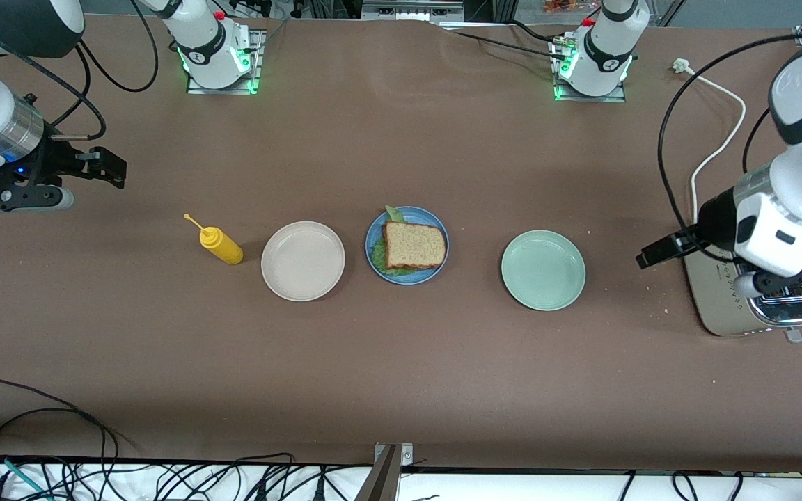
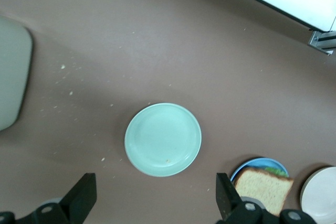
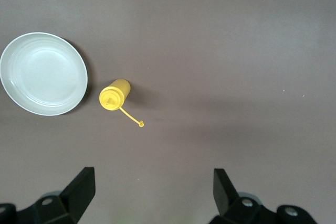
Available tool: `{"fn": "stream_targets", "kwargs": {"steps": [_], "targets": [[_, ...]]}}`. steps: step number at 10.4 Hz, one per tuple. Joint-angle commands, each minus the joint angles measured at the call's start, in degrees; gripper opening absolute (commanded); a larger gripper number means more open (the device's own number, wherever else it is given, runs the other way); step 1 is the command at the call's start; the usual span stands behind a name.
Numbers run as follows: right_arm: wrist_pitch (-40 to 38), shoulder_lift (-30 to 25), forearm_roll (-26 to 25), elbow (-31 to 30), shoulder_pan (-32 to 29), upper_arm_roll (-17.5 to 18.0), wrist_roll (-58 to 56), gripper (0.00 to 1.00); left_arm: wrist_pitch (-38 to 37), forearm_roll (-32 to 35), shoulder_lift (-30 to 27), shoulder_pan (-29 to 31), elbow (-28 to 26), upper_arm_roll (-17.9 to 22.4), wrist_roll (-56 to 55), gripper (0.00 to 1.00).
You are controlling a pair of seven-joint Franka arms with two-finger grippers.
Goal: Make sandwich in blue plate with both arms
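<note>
Blue and round, the shallow plate [image 1: 373, 240] at the middle of the brown table [image 1: 401, 390] carries the finished-looking sandwich [image 1: 413, 245]: square wholegrain bread on top, ruffled green lettuce showing at its edges. It sits between two empty plates, one beige [image 1: 303, 261] toward the right arm's end and one pale mint-green [image 1: 543, 270] toward the left arm's end, three plates in all. One yellow squeeze bottle [image 1: 220, 245] stands beside the beige plate, and one silver toaster [image 1: 756, 306] sits at the left arm's end. Both black two-finger grippers hang released and empty: the left gripper [image 1: 655, 252] just beside the toaster, the right gripper [image 1: 107, 165] over bare table, apparently drawn back because assembly looks complete.
</note>
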Motion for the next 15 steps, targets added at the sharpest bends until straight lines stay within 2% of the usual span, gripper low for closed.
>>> {"fn": "stream_targets", "kwargs": {"steps": [1, 3, 5, 7, 11, 14, 15], "targets": [[-0.60, 0.43, -0.86, 1.28, 0.15, 0.12, -0.35, 1.00, -4.22, 6.84, -5.04, 0.43, -1.01, -0.12, -0.19, 1.00], [-0.77, 0.43, -0.86, 1.28, 0.15, 0.12, -0.53, 1.00, -7.11, 10.47, -8.29, 0.78, -1.00, -0.21, -0.19, 1.00], [-0.77, 0.43, -0.86, 1.28, 0.06, 0.03, -0.53, 1.00, -12.39, 10.48, -11.98, 1.40, -1.87, -0.21, -0.19, 1.00], [-0.86, 0.43, -0.86, 1.28, 0.06, 0.03, -0.53, 1.00, -15.83, 10.48, -13.22, 1.84, -1.79, -0.38, -0.36, 1.00], [-0.95, 0.43, -0.86, 1.28, 0.15, 0.12, -0.18, 1.00, -15.84, 6.09, -15.59, 4.65, -3.19, -2.05, -0.10, 1.00], [-0.95, 0.43, -0.78, 1.28, 0.15, 0.12, -0.35, 1.00, -15.66, 7.13, -15.95, 4.13, -3.82, -2.06, -0.19, 1.00], [-0.95, 0.43, -0.78, 1.28, 0.15, 0.12, -0.44, 1.00, -15.66, 10.62, -15.86, 3.86, -3.90, -2.32, -0.27, 1.00]]}}
